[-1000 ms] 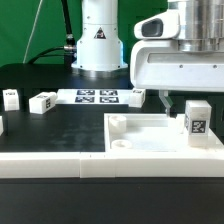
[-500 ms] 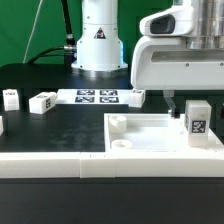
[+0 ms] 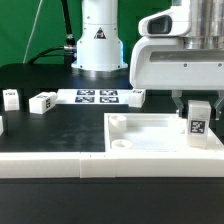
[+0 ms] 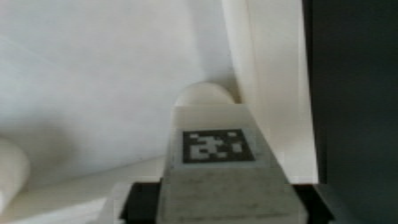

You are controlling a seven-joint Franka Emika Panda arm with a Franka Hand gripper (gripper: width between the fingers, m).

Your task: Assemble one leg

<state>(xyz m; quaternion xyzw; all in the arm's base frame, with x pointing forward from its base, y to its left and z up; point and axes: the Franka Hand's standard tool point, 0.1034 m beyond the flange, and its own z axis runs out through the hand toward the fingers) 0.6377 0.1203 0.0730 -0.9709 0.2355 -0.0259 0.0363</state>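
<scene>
The leg (image 3: 197,118), a small white post with a black-and-white tag on its face, stands upright in the large white tray (image 3: 150,140), in the corner on the exterior view's right. My gripper (image 3: 197,103) hangs over it with one dark finger on each side of the leg's top. In the wrist view the leg (image 4: 217,150) fills the gap between the two black pads (image 4: 151,200), which touch both its sides. The gripper (image 4: 226,200) is shut on the leg, which still rests on the tray floor (image 4: 89,80).
The marker board (image 3: 97,96) lies at the back in front of the robot base. Other small white tagged parts sit beside it (image 3: 42,101), (image 3: 11,97), (image 3: 136,96). A long white rail (image 3: 60,166) runs along the front.
The finger on the exterior view's left has moved rightward to the leg's side, closing the jaws on it. The gripper body and the leg have stayed in place.
</scene>
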